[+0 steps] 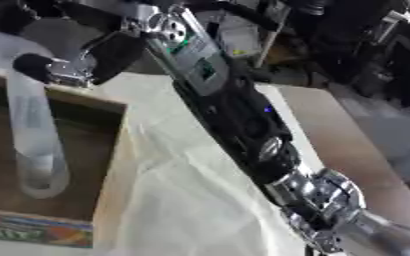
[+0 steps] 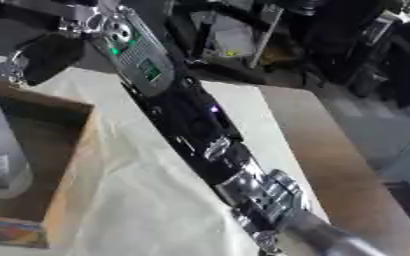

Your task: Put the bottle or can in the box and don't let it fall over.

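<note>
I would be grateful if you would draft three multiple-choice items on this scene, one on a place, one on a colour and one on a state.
1. Where is the lower end of the clear bottle?
A. inside the cardboard box
B. on the white cloth outside the box
C. on the bare wooden tabletop

2. What colour is the cloth over the table?
A. blue
B. white
C. red

3. How is the bottle standing?
A. lying flat on its side
B. upside down on the cloth
C. roughly upright, base down in the box

Answers: 1 A, the bottle's base shows below the box's rim, between its walls. 2 B, the creased cloth beside the box is white. 3 C, the bottle runs from its top at the right hand down to its base in the box; whether the fingers grip it cannot be told.
</note>
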